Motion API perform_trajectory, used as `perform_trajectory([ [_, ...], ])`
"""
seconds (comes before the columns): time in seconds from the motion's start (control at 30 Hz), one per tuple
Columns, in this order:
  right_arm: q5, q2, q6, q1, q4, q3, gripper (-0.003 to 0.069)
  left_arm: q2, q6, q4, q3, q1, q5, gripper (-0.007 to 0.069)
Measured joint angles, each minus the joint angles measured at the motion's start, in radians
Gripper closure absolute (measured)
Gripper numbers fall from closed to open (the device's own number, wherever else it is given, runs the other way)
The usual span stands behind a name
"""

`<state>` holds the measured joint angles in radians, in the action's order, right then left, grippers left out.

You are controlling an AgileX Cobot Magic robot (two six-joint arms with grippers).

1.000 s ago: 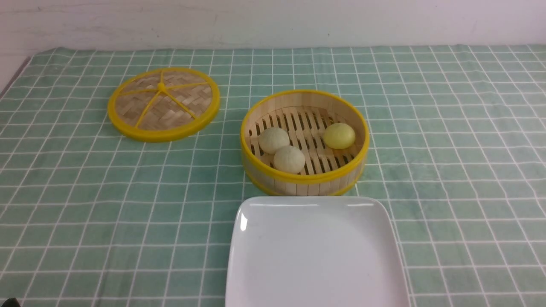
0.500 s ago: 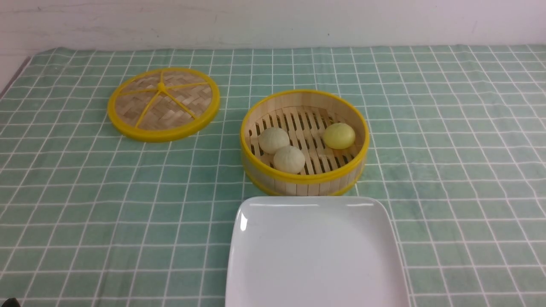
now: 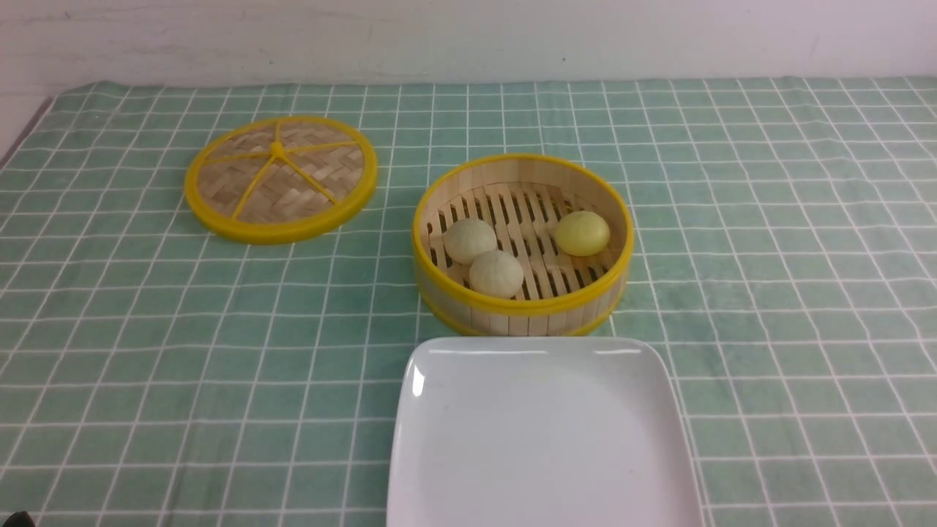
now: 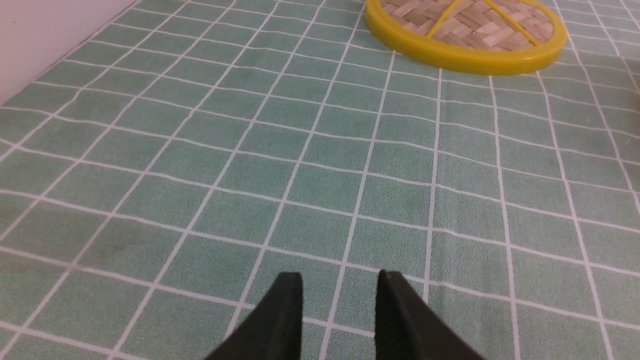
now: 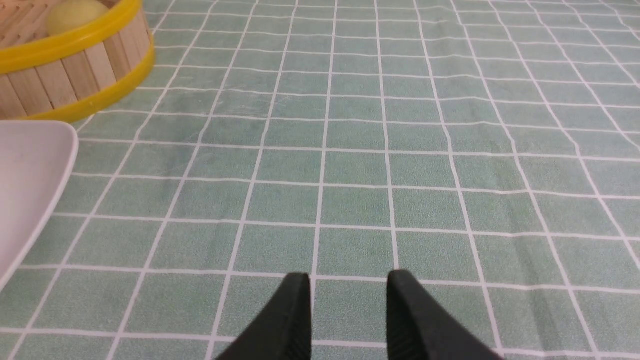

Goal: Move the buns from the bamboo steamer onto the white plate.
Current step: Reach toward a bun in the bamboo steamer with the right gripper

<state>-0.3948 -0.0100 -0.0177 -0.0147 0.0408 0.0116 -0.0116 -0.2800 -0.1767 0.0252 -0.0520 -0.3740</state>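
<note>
The bamboo steamer (image 3: pixel 512 316) stands mid-table, and the front view shows three buns in it: two cream ones (image 3: pixel 470 240) (image 3: pixel 496 274) on its left side and a yellow one (image 3: pixel 582 233) on its right. Just in front of it lies the white plate (image 3: pixel 542 439), with nothing on it. Only a sliver of my left gripper shows in the front view. My left gripper (image 4: pixel 340 275) hovers low over bare cloth, open and holding nothing. My right gripper (image 5: pixel 349 274) is likewise open over cloth. In the right wrist view the steamer (image 5: pixel 75 70), yellow bun (image 5: pixel 75 14) and plate corner (image 5: pixel 25 175) lie at the left edge.
The steamer's flat woven lid (image 3: pixel 280 178) with a yellow rim lies at the back left, and the left wrist view shows the lid (image 4: pixel 465 30) too. A green checked cloth (image 3: pixel 768 256) covers the table up to a white wall (image 3: pixel 468 36).
</note>
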Motion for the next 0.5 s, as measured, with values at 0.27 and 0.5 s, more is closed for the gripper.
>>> perform_trajectory([
  [0.27, 0.014, 0.0, 0.108, 0.0, 0.16, 0.002, 0.0419, 0.0, -0.252, 0.343, 0.002, 0.0, 0.049, 0.0384],
  [0.5, 0.019, 0.0, 0.374, 0.0, 0.655, 0.012, 0.0419, 0.0, -0.556, 0.804, 0.002, 0.0, 0.177, 0.0384],
])
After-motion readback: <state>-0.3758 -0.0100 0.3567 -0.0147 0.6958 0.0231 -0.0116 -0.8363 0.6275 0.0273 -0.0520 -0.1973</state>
